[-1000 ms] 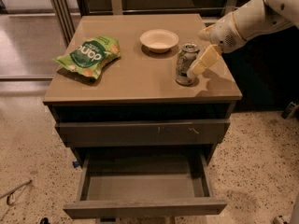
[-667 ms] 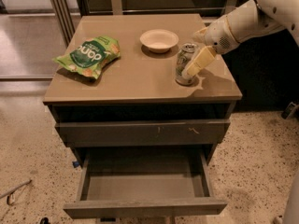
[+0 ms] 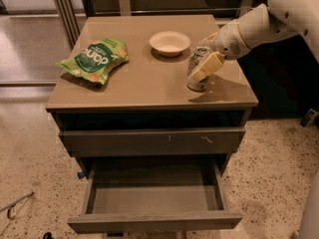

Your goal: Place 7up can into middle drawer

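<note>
The 7up can, silvery with a pale label, stands upright on the cabinet top near its right front corner. My gripper reaches in from the right and straddles the can. One pale finger lies across the can's front; the other is hidden behind it. The jaws look open around the can, which still rests on the top. The middle drawer is pulled out below, with a plain front and a bare flat inside.
A green snack bag lies at the left of the cabinet top. A white bowl stands at the back, just left of the can. A closed drawer front with pale scratches sits above the open drawer. Speckled floor surrounds the cabinet.
My gripper has moved left, from beside the can's right side to around it. The can, bowl, bag and drawer have not moved.
</note>
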`<state>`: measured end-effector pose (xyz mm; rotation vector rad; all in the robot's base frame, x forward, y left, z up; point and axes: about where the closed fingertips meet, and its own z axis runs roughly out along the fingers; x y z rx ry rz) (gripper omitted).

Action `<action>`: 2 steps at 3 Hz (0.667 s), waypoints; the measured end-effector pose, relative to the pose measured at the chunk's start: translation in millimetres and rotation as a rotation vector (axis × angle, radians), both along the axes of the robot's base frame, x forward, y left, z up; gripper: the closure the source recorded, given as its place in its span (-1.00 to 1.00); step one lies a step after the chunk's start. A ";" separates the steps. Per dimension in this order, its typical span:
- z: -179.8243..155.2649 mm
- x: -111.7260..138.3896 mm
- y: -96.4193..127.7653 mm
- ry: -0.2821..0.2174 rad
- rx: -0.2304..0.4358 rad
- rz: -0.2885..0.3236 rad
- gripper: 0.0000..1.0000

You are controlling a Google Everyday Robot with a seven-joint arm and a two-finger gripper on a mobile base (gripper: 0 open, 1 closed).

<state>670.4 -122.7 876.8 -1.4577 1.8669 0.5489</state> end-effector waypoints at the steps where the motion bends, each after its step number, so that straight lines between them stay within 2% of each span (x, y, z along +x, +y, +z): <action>1: 0.0 0.0 0.0 0.000 0.000 0.000 -0.15; 2: 0.0 0.0 0.1 0.000 0.000 0.000 0.31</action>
